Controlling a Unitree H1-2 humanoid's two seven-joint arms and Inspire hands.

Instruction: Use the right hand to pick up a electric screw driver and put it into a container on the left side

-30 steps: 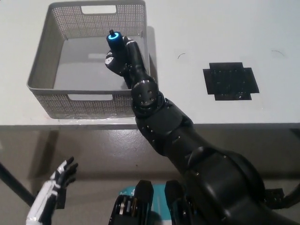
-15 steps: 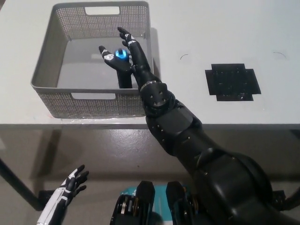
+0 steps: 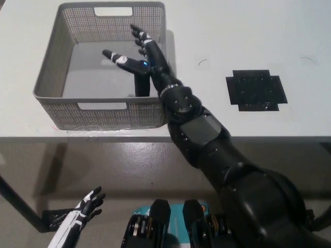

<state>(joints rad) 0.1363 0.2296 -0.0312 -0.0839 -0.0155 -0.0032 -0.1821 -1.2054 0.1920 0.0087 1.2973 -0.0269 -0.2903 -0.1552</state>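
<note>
Your right hand (image 3: 138,54) is over the inside of the container (image 3: 57,88), near its right wall, with its fingers (image 3: 115,57) spread apart and holding nothing. The electric screw driver (image 3: 141,82) is directly beneath that hand, inside the container in its near right corner. Its dark body reads as roughly upright, long axis running up toward the palm, with a small blue glow at the top just under the hand. You cannot tell from this view whether the palm touches the top of the tool or clears it, because the hand covers that spot.

That is the relation to mind: the tool lies straight below the hand and close beside the right wall, so any withdrawal wants to go up first and then back to the right over the rim; a sideways drag would likely tip the tool or catch the mesh. The task looks all but finished, with the tool released in the container, which sits on the left part of the surface (image 3: 243,31).

Your left hand (image 3: 85,209) hangs low at the lower left, below the edge of the surface, fingers apart and empty, well apart from the container and playing no part here.
</note>
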